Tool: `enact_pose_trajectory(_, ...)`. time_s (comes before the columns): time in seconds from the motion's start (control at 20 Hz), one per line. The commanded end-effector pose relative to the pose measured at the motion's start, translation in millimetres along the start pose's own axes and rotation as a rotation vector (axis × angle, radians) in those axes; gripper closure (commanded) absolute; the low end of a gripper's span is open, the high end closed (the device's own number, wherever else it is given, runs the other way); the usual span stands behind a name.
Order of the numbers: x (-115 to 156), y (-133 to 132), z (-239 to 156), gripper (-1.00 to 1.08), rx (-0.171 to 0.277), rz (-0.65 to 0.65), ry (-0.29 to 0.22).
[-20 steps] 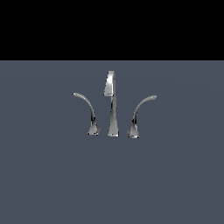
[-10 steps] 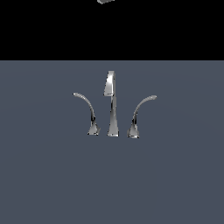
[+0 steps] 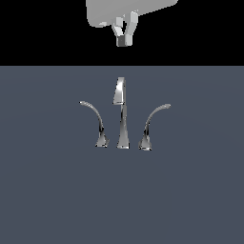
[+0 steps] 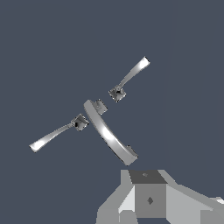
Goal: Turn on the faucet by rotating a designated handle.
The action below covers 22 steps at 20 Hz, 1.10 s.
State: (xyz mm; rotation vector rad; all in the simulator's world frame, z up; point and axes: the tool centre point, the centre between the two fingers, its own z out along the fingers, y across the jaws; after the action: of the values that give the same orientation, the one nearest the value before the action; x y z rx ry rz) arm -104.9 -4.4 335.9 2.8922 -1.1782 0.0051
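The chrome faucet stands mid-scene on the grey surface, its tall spout (image 3: 122, 114) hooked at the top. The handle (image 3: 151, 125) is the slim lever on the exterior view's right, arching rightward from a flared base. A mirror-image lever (image 3: 95, 121) stands on the left. My gripper (image 3: 124, 42) hangs high above the spout, apart from it, fingers pressed together on nothing. In the wrist view the gripper (image 4: 146, 179) sits at the frame's edge, near the spout (image 4: 109, 133). Two levers (image 4: 131, 76) (image 4: 54, 134) flank it, and I cannot tell which is the handle.
A flat grey surface (image 3: 122, 200) carries the faucet and spreads to all sides. Above it the background is black, with the arm's pale wrist body (image 3: 128, 9) at the top.
The gripper has come down into the exterior view from the top edge: absent one second ago, only a tip half a second ago, now well in frame. The faucet has not moved.
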Motion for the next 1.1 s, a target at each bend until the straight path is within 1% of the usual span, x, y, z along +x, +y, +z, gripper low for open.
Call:
enact_pose_trajectory(0.0,13,-6,13,1.08,0.002,0.071,-0.001)
enact_pose_trajectory(0.55,75,-17,73,1.08,0.005,0.387,-0.007)
enact_pose_trajectory(1.05,136,-9,129,1.08,0.007,0.689,-0.011)
